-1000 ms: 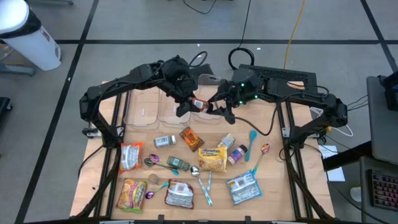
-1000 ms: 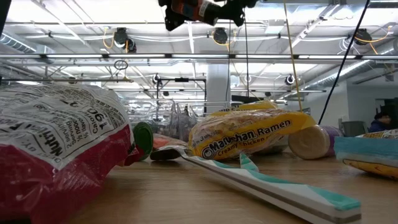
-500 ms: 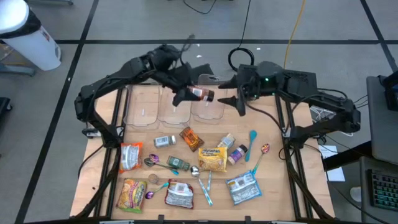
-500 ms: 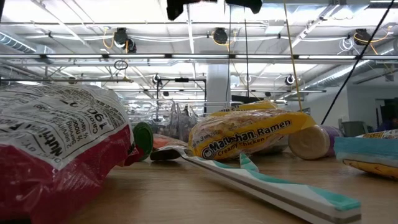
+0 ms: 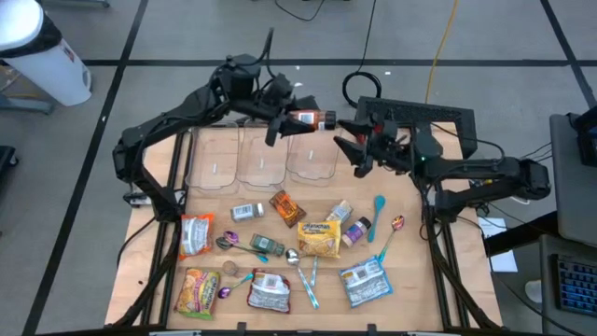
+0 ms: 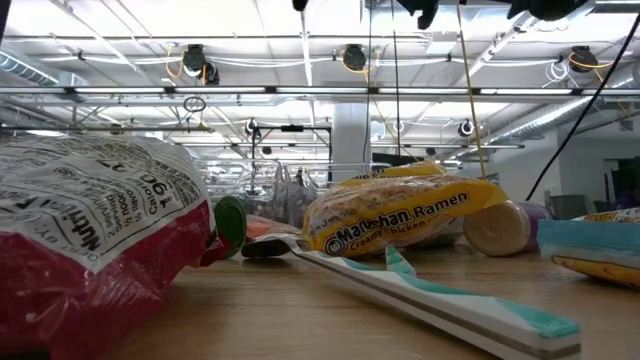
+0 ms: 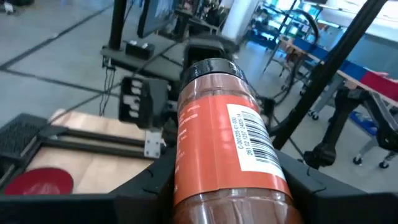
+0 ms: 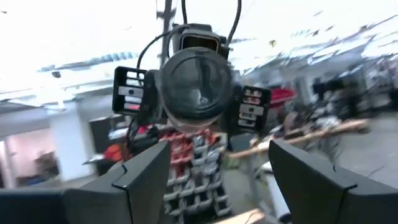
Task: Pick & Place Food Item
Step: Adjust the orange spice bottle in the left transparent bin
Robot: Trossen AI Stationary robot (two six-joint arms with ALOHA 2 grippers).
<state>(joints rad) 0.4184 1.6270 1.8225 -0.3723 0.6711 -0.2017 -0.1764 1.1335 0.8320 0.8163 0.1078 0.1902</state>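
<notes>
A brown bottle (image 5: 306,119) with an orange label and a black cap (image 7: 211,65) hangs level in the air above the far side of the table. My left gripper (image 5: 287,119) is shut on it. The cap points toward my right gripper (image 5: 354,149). That gripper stands open a short way to the right of the bottle, apart from it and facing it. The right wrist view shows the cap (image 8: 196,84) head-on between the left gripper's pads, with the right gripper's own fingers (image 8: 149,177) spread below. My left gripper pinches the bottle's labelled body near its bottom end (image 7: 230,186), one finger on either side. The fingers (image 7: 149,186) come level from the table's left and lie along the bottle. The bottle is lifted clear and lies level, cap end away from the gripper.
Three clear containers (image 5: 263,161) stand in a row on the far part of the table, below the bottle. Nearer lie a yellow ramen packet (image 5: 319,238), a red and white bag (image 5: 196,233), other packets, small jars and spoons (image 5: 381,217).
My left gripper has risen with the bottle, gone toward the far edge and tipped up to level, so the bottle now lies level with its cap toward the right. My right gripper has drawn back from the bottle toward the table's right and tipped upward.
</notes>
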